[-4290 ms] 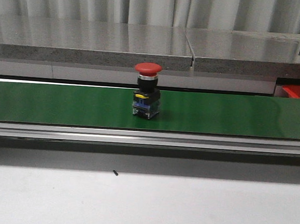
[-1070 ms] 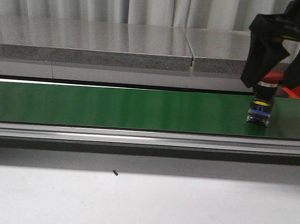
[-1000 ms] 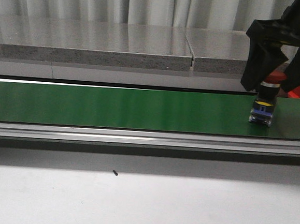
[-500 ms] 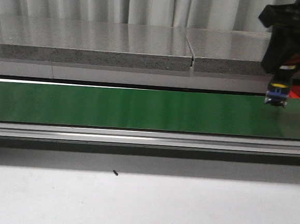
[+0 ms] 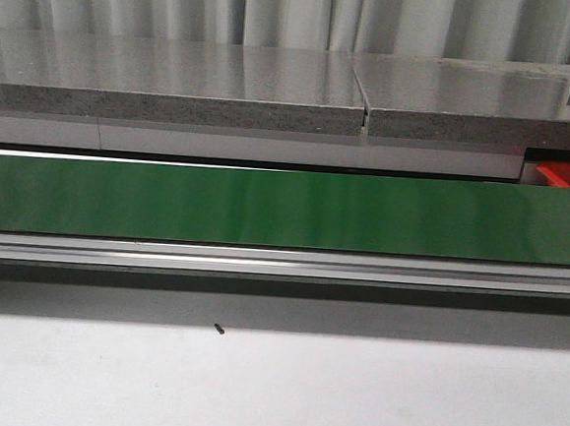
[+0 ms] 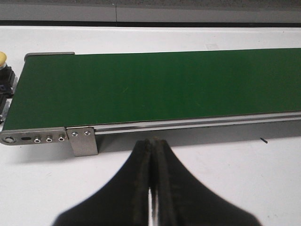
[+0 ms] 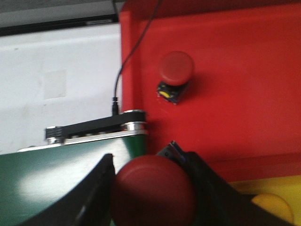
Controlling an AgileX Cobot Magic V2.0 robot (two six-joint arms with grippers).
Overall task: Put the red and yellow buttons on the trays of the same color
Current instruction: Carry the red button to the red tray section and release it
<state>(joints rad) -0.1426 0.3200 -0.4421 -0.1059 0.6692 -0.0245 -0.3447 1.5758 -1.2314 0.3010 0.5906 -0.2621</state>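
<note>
Now carrying red button (image 7: 153, 190) clamped in right gripper (image 7: 150, 188) toward red tray (image 7: 235, 61) at twelve o'clock; left gripper (image 6: 151, 188) closed, empty.

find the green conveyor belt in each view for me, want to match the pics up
Front view: the green conveyor belt runs as a band across the whole picture.
Left wrist view: it fills the upper middle, its end bracket near the left gripper.
Right wrist view: only a corner shows, beside the red tray.
Shared landmark: the belt's silver side rail.
</note>
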